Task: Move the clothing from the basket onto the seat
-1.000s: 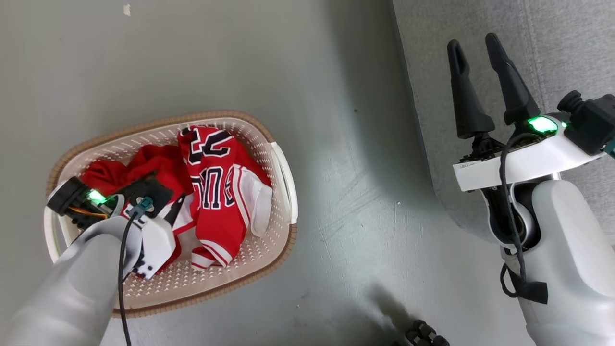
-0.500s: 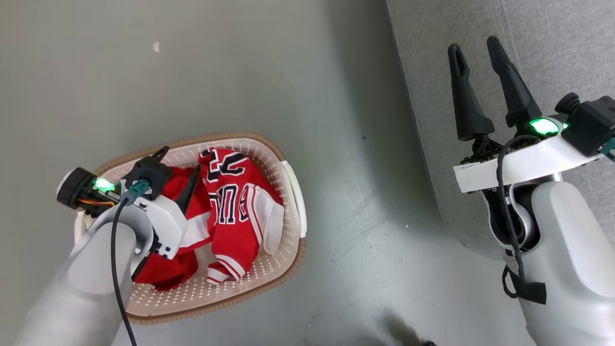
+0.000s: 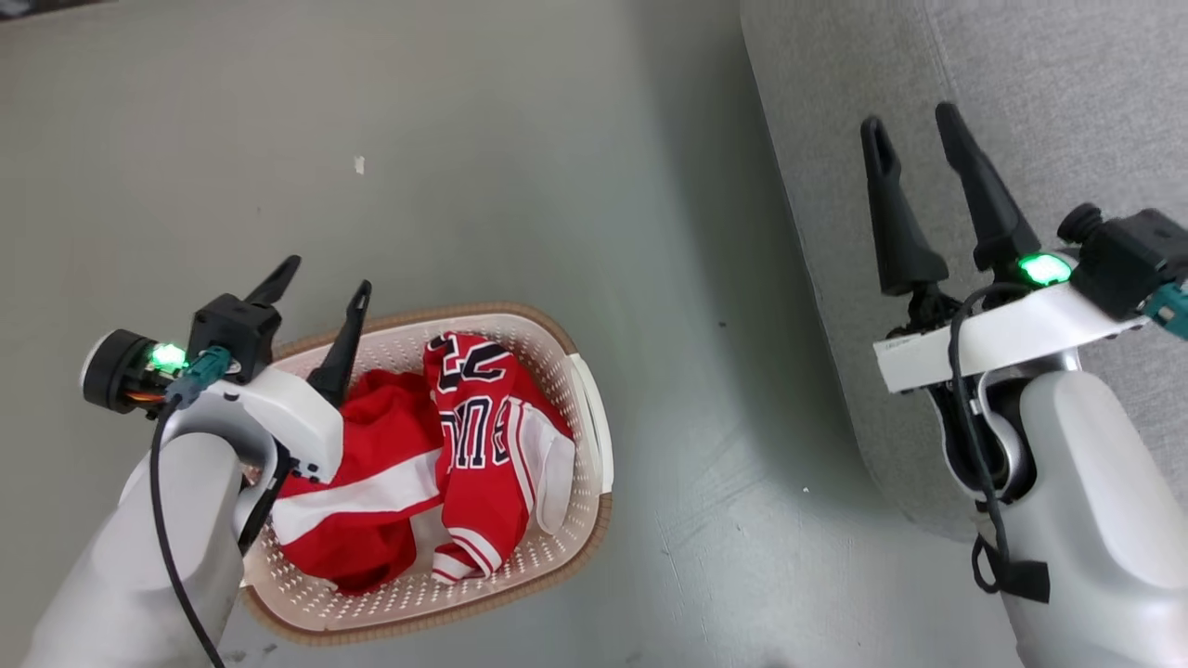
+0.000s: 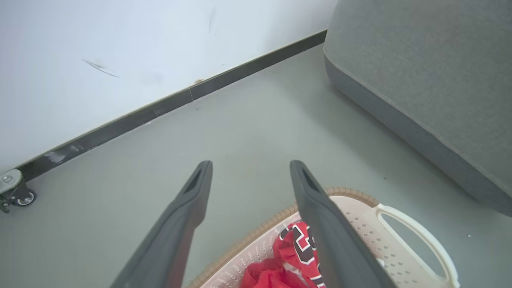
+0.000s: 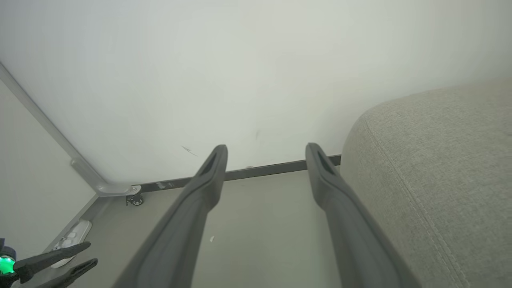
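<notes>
Head view: the left gripper [image 3: 327, 278] hangs over the far left rim of the laundry basket [image 3: 594, 436], its two dark fingers spread wide and holding nothing. The right gripper [image 3: 910, 121] is raised over the edge of the grey sofa seat [image 3: 1039, 83], also spread and empty.

Both garments lie inside the basket, which stands on the grey floor [image 3: 464, 139] a little way from the seat. The red jersey [image 3: 483, 436] with its black-and-white lettering is bunched along the side nearer the seat. The red shorts [image 3: 362, 487] with the broad white stripe lie beside it, partly under the left forearm.

In the left wrist view the fingers point past the basket's brown rim toward the floor and the wall, not down at the cloth.

By my reading the left gripper is withdrawing up and out of the basket, empty, and nothing has been transferred yet.

The next move takes the left gripper further back from the basket, still pointing outward and empty. The fingers still need to close on a raised fold, probably of the shorts, deep enough that the fabric does not slip. The garment must then be lifted clear of the rim before it swings across to the seat.
</notes>
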Controlling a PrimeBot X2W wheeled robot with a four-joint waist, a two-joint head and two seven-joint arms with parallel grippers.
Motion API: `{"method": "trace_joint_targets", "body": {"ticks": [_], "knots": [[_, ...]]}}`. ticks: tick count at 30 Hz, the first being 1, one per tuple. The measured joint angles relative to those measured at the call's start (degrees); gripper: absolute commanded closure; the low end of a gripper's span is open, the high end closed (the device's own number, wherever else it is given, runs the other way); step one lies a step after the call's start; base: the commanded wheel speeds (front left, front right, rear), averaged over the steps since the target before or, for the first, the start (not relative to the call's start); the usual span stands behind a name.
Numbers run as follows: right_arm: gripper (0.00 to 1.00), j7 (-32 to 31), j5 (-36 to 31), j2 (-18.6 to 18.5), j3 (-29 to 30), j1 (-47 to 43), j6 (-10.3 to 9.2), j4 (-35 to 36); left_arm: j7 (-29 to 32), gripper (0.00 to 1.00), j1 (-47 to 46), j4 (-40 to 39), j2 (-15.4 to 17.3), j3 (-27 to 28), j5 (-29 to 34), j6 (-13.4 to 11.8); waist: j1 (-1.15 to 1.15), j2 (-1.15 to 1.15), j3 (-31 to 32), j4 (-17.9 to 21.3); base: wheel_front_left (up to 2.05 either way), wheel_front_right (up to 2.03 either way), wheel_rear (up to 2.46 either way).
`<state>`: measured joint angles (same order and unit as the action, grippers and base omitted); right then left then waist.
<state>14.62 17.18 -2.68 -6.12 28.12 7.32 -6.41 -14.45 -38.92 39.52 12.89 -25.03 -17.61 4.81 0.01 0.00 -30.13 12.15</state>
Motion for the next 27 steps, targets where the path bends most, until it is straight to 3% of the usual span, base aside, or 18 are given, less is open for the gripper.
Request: {"method": "trace_joint_targets", "body": {"ticks": [27], "knots": [[0.00, 0.0, -3.1, -0.1, 0.3, -6.9, 0.00, -2.3, 0.0, 0.00, 14.1, -14.7, -0.3, 11.9, -4.2, -2.2, -0.01, 0.00, 12.9, -3.8, 0.00, 0.00, 0.00]]}}
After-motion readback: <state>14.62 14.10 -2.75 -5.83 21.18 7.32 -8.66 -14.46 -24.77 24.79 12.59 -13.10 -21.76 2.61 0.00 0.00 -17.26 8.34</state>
